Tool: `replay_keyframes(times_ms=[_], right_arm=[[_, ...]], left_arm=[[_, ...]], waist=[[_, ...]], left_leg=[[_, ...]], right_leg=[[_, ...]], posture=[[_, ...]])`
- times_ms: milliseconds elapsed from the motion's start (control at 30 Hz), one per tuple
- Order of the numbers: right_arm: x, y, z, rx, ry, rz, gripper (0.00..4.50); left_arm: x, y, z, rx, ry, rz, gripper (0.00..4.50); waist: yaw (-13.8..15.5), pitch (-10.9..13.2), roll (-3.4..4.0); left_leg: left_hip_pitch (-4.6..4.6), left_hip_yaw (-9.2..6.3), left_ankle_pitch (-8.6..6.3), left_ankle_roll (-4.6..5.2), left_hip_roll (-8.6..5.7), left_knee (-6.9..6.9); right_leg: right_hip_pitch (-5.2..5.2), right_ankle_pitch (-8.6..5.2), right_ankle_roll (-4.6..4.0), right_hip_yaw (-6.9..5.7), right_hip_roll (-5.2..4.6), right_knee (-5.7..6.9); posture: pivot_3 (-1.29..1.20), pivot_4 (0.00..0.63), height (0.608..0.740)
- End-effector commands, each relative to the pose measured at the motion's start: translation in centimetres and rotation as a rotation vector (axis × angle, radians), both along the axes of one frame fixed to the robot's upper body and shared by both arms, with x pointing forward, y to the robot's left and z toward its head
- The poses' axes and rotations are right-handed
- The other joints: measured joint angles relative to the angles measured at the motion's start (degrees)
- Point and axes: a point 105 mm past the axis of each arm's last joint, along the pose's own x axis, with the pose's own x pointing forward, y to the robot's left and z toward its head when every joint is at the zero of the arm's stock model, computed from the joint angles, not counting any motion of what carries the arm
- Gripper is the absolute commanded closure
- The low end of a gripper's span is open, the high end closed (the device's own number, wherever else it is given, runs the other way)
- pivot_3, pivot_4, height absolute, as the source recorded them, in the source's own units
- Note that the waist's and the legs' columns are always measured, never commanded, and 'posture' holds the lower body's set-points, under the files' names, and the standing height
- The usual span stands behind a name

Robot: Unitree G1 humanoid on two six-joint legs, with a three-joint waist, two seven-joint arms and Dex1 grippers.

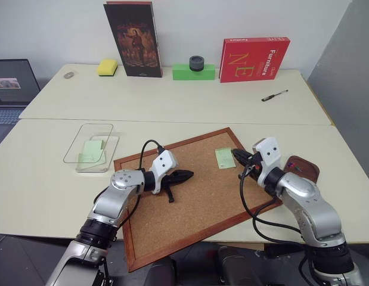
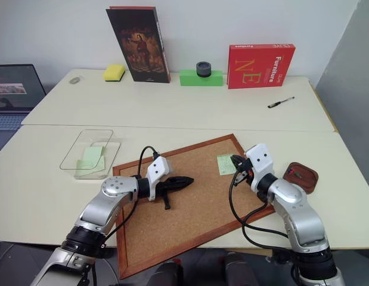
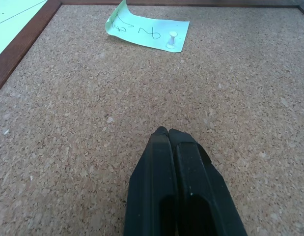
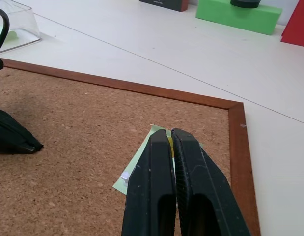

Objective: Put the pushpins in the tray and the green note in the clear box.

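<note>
Pale green paper note (image 1: 225,158) is seen pinned on the wood-framed corkboard (image 1: 196,202) near its far right corner, a white-headed pushpin (image 3: 172,39) stuck in it. Right gripper (image 4: 171,133) is clenched above the note, a yellow sliver pinched between the fingers. Left gripper (image 3: 167,132) is clenched empty over bare cork. Dark brown wooden tray (image 1: 303,168) sits right of the board; clear plastic box (image 1: 92,146) left, holding green slips.

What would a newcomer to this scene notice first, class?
The wood-framed corkboard lies at the table's front edge, with a pale green note on it near its far right corner. Both grippers hang over it, the left gripper mid-board and the right gripper at the note.
</note>
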Motion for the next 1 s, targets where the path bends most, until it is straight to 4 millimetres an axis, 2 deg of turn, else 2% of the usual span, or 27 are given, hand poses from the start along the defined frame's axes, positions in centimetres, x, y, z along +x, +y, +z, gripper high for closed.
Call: replay_keyframes(times_ms=[33, 100, 233, 400, 533, 667, 900, 1000], right_arm=[[-0.5, -4.1, 0.9, -0.008, -0.015, -0.136, 4.41], [-0.9, -6.7, -0.1, -0.062, 0.024, -0.222, 4.41], [-1.5, -10.7, -1.2, -0.158, 0.072, -0.361, 4.41], [-2.1, -14.4, -2.1, -0.223, 0.117, -0.508, 4.41], [-2.4, -15.6, -2.6, -0.265, 0.136, -0.553, 4.41], [-2.6, -15.8, -3.1, -0.263, 0.159, -0.559, 4.41], [-2.5, -15.8, -3.3, -0.261, 0.175, -0.560, 3.22], [-2.4, -16.0, -3.0, -0.265, 0.160, -0.565, 2.53]], left_arm=[[-0.5, 0.7, -2.2, 0.065, 0.072, 0.019, 4.50], [-0.5, 0.7, -2.2, 0.064, 0.073, 0.019, 4.50], [-0.6, 0.7, -2.3, 0.064, 0.075, 0.017, 4.50], [-0.5, 0.5, -2.3, 0.063, 0.075, 0.010, 4.50], [-0.5, 0.5, -2.2, 0.063, 0.073, 0.007, 4.50], [-0.5, 0.5, -2.2, 0.063, 0.072, 0.007, 4.50], [-0.5, 0.5, -2.2, 0.063, 0.071, 0.009, 4.50], [-0.6, 0.5, -2.3, 0.063, 0.073, 0.010, 4.50]], waist=[[0.0, 0.0, -0.01], [0.1, 0.0, -0.01], [0.0, 0.0, -0.01], [-0.1, 0.0, 0.03], [-0.1, 0.0, 0.03], [0.0, 0.0, 0.03], [0.0, 0.0, 0.03], [0.0, 0.0, 0.03]], left_leg=[[0.00, 0.00, 0.00, 0.00, 0.00, 0.00], [-0.01, -0.01, 0.00, 0.00, 0.00, -0.01], [-0.01, 0.01, 0.00, 0.00, -0.01, -0.02], [0.05, 0.03, 0.00, 0.00, 0.00, 0.02], [0.05, 0.04, 0.00, 0.00, 0.00, 0.01], [0.03, 0.04, 0.00, 0.00, -0.01, 0.00], [0.04, 0.03, 0.00, 0.00, -0.01, 0.01], [0.03, 0.04, 0.00, 0.00, -0.01, 0.01]], right_leg=[[0.00, 0.00, 0.00, -0.01, 0.00, 0.00], [0.00, 0.00, 0.00, -0.02, 0.00, -0.01], [0.00, -0.01, -0.01, 0.01, -0.01, -0.02], [0.02, -0.02, -0.03, 0.03, 0.00, -0.01], [0.02, -0.02, -0.03, 0.04, 0.00, -0.01], [0.02, -0.02, -0.03, 0.04, 0.00, -0.01], [0.02, -0.02, -0.03, 0.04, 0.00, -0.01], [0.02, -0.02, -0.03, 0.04, -0.01, -0.02]], posture=[[0.00, 0.150, 0.740], [0.00, 0.150, 0.740], [0.00, 0.150, 0.740], [0.00, 0.150, 0.740], [0.00, 0.150, 0.740], [0.00, 0.150, 0.740], [0.00, 0.150, 0.740], [0.00, 0.150, 0.740]])
